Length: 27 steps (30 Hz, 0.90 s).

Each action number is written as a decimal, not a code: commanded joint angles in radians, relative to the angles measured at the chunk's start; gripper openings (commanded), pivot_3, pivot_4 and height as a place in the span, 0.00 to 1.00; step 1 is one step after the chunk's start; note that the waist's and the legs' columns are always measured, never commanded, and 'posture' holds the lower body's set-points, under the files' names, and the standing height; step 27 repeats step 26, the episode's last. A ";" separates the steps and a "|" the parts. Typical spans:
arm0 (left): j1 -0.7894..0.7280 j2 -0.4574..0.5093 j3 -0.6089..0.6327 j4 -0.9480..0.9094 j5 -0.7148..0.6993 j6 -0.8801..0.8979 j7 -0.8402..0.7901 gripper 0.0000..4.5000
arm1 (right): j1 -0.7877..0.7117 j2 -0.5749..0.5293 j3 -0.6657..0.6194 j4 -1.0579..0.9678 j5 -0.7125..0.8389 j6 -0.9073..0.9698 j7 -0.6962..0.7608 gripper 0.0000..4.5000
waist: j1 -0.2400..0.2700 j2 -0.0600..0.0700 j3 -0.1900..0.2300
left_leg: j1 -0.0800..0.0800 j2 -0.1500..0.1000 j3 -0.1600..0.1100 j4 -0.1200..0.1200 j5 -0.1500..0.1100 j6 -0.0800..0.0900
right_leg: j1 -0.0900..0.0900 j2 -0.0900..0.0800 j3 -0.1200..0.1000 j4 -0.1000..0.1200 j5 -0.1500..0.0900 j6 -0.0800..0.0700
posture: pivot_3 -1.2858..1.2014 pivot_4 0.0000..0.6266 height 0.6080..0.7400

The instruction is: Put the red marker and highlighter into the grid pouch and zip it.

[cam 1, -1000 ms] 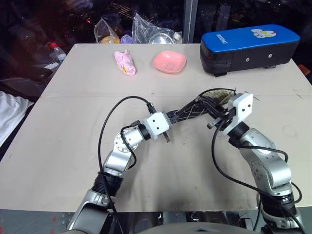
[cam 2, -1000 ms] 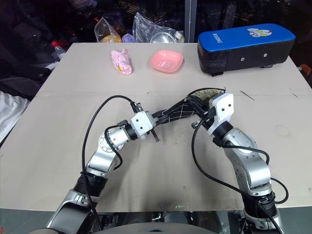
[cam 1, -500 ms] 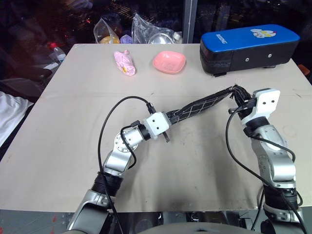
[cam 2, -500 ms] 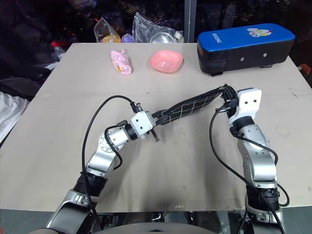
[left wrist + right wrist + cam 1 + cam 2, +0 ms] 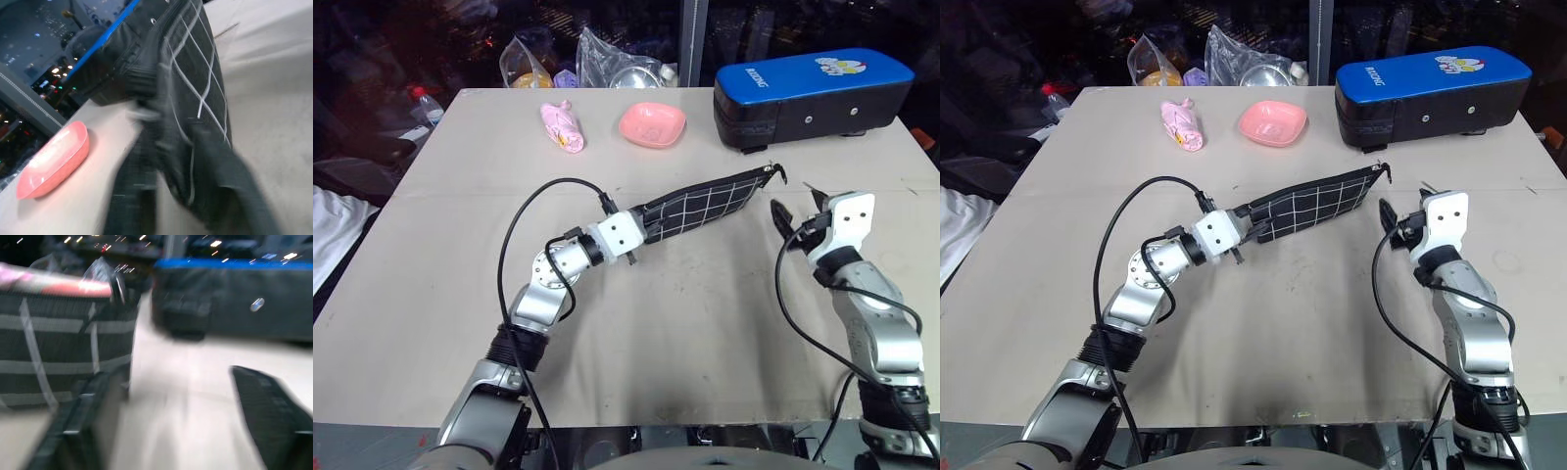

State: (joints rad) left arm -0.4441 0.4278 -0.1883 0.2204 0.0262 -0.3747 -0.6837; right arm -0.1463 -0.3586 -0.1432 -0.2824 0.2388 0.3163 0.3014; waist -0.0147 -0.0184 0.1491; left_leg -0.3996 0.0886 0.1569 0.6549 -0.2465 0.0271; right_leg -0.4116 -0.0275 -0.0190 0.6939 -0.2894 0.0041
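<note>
The grid pouch [image 5: 705,204], a flat rectangular black fabric pouch crossed by thin white grid lines, was laid slantwise near the middle of the tabletop [image 5: 431,255], and its contents could not be seen from outside. Its near end was located at the left gripper [image 5: 644,227], whose black fingers were seen against the fabric in the left wrist view; whether those jaws were clamped on the pouch or merely parted around it could not be told. At the far end of the pouch, a small black zipper pull [image 5: 777,172] was seen projecting from the corner. The right gripper [image 5: 796,209] was positioned just beside that far end, apart from the fabric, with its jaws spread wide and nothing between them. A large case [image 5: 813,96] with a black body and a glossy blue top was placed at the far right of the tabletop; white lettering and a small cartoon figure were printed on the blue top, but the lettering could not be read with certainty. A shallow, smooth pink dish [image 5: 652,124] was located left of the case, and nothing could be made out inside it. A crumpled pink packet [image 5: 563,127] was laid further left. Clear plastic bags [image 5: 607,61] with rounded items inside were placed at the far edge.
</note>
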 commanded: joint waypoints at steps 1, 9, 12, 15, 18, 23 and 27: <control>0.063 0.051 0.006 -0.078 -0.114 -0.033 -0.132 0.71 | 0.062 -0.081 -0.052 -0.036 0.066 0.002 0.126 1.00 | 0.000 0.000 0.000 | 0.000 0.000 0.000 0.000 0.000 0.000 | 0.000 0.000 0.000 0.000 0.000 0.000 | 0.52 0.24 1.00; 0.262 0.143 0.108 -0.211 -0.319 0.208 -0.220 0.99 | 0.230 -0.247 -0.145 0.050 0.196 -0.073 0.447 1.00 | 0.000 0.000 0.000 | 0.002 0.000 0.000 -0.001 0.000 0.000 | 0.001 0.000 0.001 0.000 0.000 0.001 | 0.52 0.24 1.00; 0.341 0.189 0.153 -0.276 -0.397 0.360 -0.230 0.99 | 0.256 -0.306 -0.187 0.143 0.210 -0.128 0.560 1.00 | -0.001 0.000 0.000 | 0.002 0.000 0.000 -0.001 0.000 0.000 | 0.001 0.000 0.001 0.000 -0.001 0.001 | 0.52 0.24 1.00; 0.423 0.226 0.198 -0.359 -0.470 0.506 -0.222 0.99 | 0.255 -0.353 -0.216 0.274 0.246 -0.189 0.705 1.00 | 0.000 -0.001 0.000 | 0.002 0.000 0.000 -0.001 0.000 0.000 | 0.001 -0.001 0.001 0.000 -0.001 0.001 | 0.52 0.24 1.00; 0.484 0.225 0.227 -0.441 -0.503 0.595 -0.186 0.99 | 0.217 -0.391 -0.206 0.396 0.230 -0.246 0.795 1.00 | 0.000 -0.001 0.000 | 0.002 0.000 0.000 -0.001 0.000 0.001 | 0.001 -0.002 0.001 -0.001 -0.001 0.001 | 0.52 0.24 1.00; 0.516 0.203 0.230 -0.500 -0.473 0.630 -0.135 0.99 | 0.152 -0.416 -0.195 0.501 0.244 -0.250 0.881 1.00 | 0.001 -0.001 0.000 | 0.003 0.000 -0.001 -0.001 -0.001 0.002 | 0.001 -0.003 0.001 0.000 0.000 0.001 | 0.52 0.24 1.00; 0.533 0.191 0.226 -0.524 -0.452 0.628 -0.111 0.99 | 0.125 -0.432 -0.188 0.534 0.243 -0.243 0.917 1.00 | 0.001 -0.001 0.000 | 0.003 0.000 -0.001 -0.001 0.000 0.001 | 0.002 -0.003 0.001 0.000 0.000 0.000 | 0.52 0.24 1.00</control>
